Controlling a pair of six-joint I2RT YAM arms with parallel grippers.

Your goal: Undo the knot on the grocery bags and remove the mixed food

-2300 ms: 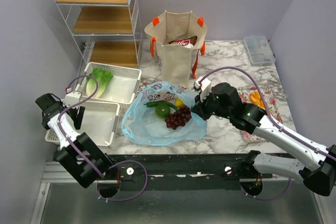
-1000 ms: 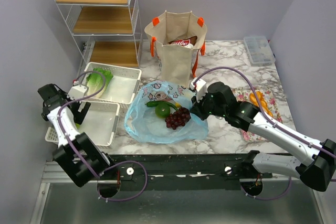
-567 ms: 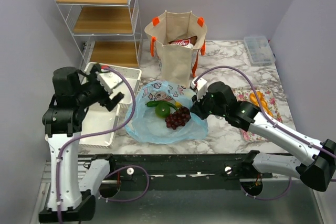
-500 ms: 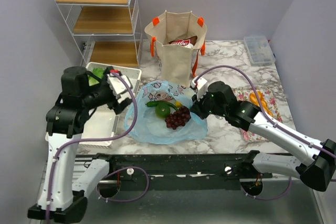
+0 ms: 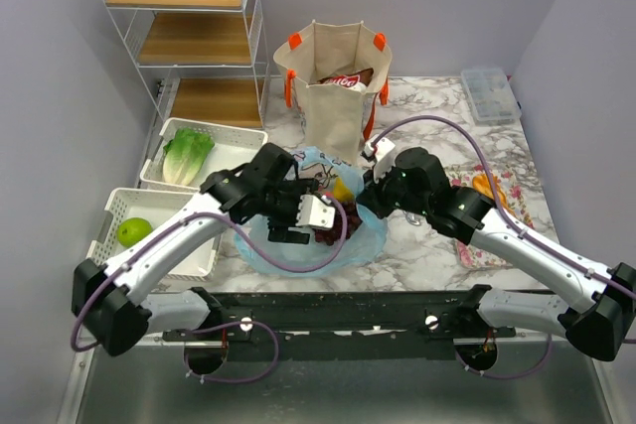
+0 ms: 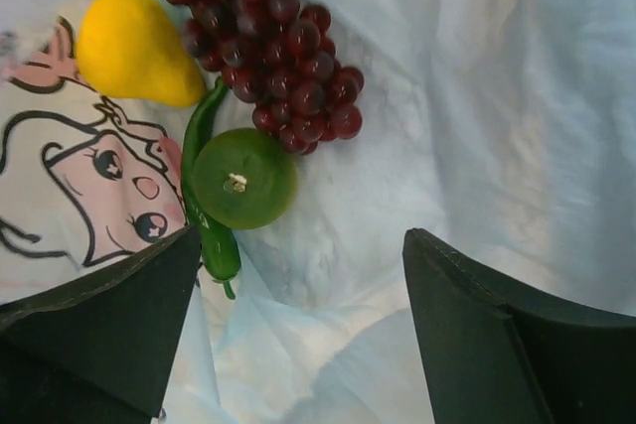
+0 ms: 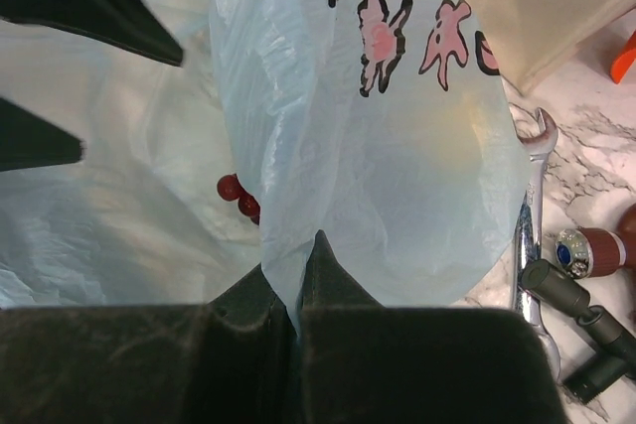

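Two bags are on the table (image 5: 437, 245). The blue bag (image 5: 266, 245) lies open at the near middle, and the tote (image 5: 336, 96) stands behind it with a packet (image 5: 343, 79) showing at its mouth. The blue bag has no knot left, so the step in hand looks to be emptying it. Lettuce (image 5: 187, 154) already lies in a tray (image 5: 243, 151) to the left.

The left wrist view shows what remains in the blue bag:
- grapes (image 6: 268, 47)
- a yellow fruit (image 6: 129, 52) beside the grapes
- a green fruit (image 6: 243, 178) touching the lower end of the grapes
- a slim green pod (image 6: 204, 206) curving along the green fruit's side

**Left pincer** (image 6: 303, 237): it hovers over this pile with its fingers spread wide. It holds nothing and touches nothing, and the green fruit is the item nearest its gap.

**Right pincer** (image 7: 300, 275): it is closed tight on a fold of the blue bag's film at the right edge and holds it up. A wrench (image 7: 532, 206) and other tools lie on the table just past it.

The next move, as I judge it, is for the left pincer to come down over one item, most likely the green fruit. The fingers should go either side of it and close without catching the thin film underneath or the pod lying against it. The round fruit may roll, so a centred grip would help. The raised film should keep the mouth open for that reach. The tote has yet to be emptied.
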